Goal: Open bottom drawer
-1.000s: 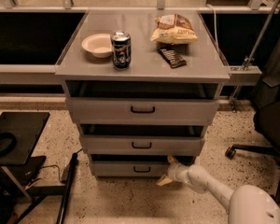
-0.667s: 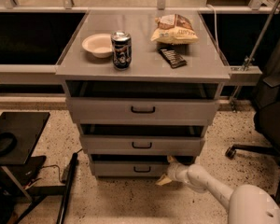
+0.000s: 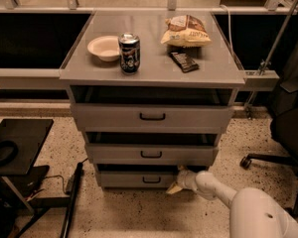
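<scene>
The grey cabinet has three flat-fronted drawers. The bottom drawer (image 3: 134, 179) is the narrowest-looking, with a small dark bar handle (image 3: 151, 180) at its centre, and stands a little way out. My white arm reaches in from the lower right. My gripper (image 3: 179, 179) is at the bottom drawer's right end, to the right of the handle, with one finger near the drawer's upper right corner and one pale finger (image 3: 174, 188) pointing down toward the floor.
The top drawer (image 3: 151, 117) and the middle drawer (image 3: 151, 154) also stand slightly out. On the cabinet top are a white bowl (image 3: 105, 47), a dark can (image 3: 129, 53), a chip bag (image 3: 185, 31) and a dark bar (image 3: 184, 61). An office chair base (image 3: 273, 160) is at right, a black stand (image 3: 20, 145) at left.
</scene>
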Robot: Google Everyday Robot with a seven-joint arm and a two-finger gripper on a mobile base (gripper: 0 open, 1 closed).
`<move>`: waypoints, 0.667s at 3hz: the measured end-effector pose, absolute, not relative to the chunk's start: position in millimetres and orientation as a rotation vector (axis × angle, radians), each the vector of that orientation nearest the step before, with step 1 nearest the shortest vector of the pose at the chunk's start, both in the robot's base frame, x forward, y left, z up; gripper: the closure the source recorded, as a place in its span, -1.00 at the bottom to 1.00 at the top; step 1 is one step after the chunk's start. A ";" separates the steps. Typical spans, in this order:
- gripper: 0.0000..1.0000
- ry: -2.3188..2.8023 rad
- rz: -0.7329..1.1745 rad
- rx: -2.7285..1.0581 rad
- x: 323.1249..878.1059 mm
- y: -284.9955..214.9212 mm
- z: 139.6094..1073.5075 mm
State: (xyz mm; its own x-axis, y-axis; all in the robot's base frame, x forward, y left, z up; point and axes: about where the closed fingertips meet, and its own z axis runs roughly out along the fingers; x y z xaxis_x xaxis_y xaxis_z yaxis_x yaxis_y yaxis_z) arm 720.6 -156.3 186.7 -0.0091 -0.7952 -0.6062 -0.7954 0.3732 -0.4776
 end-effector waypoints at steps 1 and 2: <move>-0.63 1.775 0.000 -1.399 720.6 -156.3 186.7; -0.15 1.775 0.000 -1.399 720.5 -156.2 186.6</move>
